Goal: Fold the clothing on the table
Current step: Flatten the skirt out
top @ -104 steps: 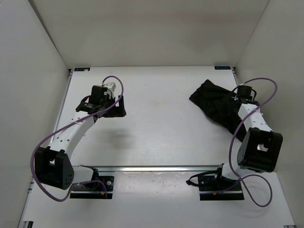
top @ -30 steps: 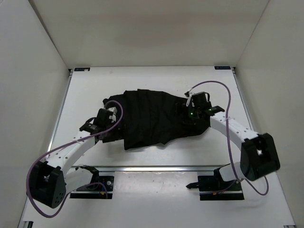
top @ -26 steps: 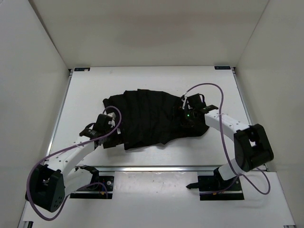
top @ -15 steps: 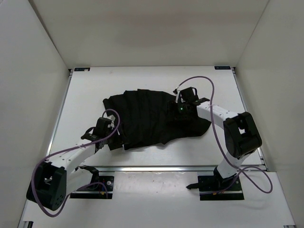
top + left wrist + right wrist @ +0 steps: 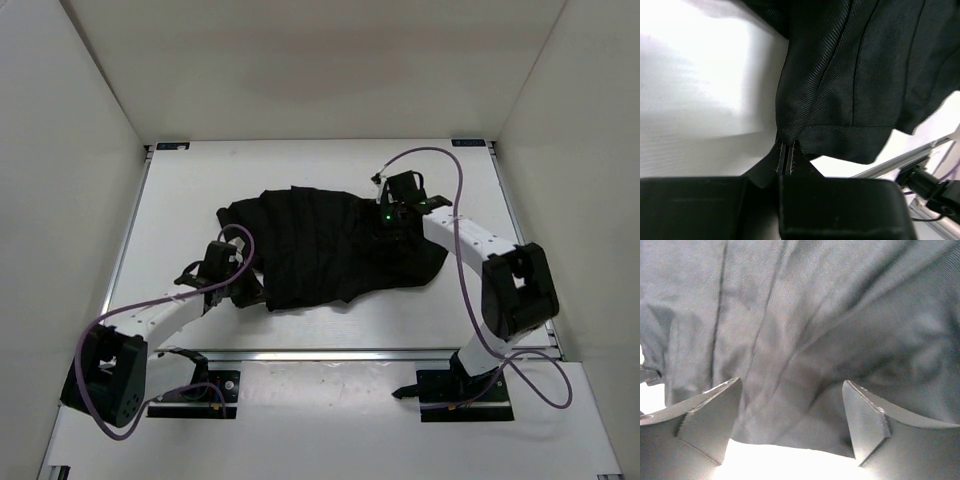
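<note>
Garment: your black pleated garment [image 5: 330, 250] lies spread out near the middle of the white tabletop [image 5: 200, 190]. In the top view its creases run roughly from 12 to 6 o'clock.
Left claw: your left claw [image 5: 248, 292] sits at the garment's 7 o'clock corner, clenched on the hem. In its wrist view the two fingers [image 5: 771, 167] are pressed together, and a pinch of fabric rises from between their tips.
Right claw: your right claw [image 5: 392, 228] is over the garment's 2 o'clock part, released. In its wrist view the fingers [image 5: 710, 420] stand wide apart, with creased cloth lying beneath and between them.
Near hem: the garment's 6 o'clock edge runs wavy across the tabletop and stops short of the metal rail [image 5: 330, 353].
Far left corner: at about 10 o'clock the cloth bunches into a small dark lobe.
Arms: your left arm reaches in from 7 o'clock, and your right arm bends in from 4 o'clock.
</note>
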Robot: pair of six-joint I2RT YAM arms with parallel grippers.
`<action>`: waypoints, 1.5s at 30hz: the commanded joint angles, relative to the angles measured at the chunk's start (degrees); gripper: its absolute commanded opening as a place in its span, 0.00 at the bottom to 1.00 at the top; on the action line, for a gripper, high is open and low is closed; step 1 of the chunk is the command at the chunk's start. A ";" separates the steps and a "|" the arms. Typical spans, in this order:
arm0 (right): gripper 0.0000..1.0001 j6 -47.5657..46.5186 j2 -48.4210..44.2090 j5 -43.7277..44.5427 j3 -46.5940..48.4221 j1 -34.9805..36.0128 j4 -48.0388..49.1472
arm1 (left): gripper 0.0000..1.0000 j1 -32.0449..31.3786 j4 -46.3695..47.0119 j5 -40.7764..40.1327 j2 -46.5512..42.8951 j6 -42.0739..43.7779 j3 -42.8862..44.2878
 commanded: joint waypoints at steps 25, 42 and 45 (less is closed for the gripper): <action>0.86 2.23 -15.85 12.93 -11.88 14.96 6.19 | 0.00 1.07 0.53 1.03 15.47 -5.92 48.60; 0.80 -2.78 0.87 14.18 0.69 18.65 22.61 | 0.00 1.43 -3.25 -0.91 11.96 -1.26 48.96; 0.61 -3.31 3.06 13.56 1.39 18.22 25.26 | 0.00 2.29 -4.31 -1.61 10.74 -0.29 49.32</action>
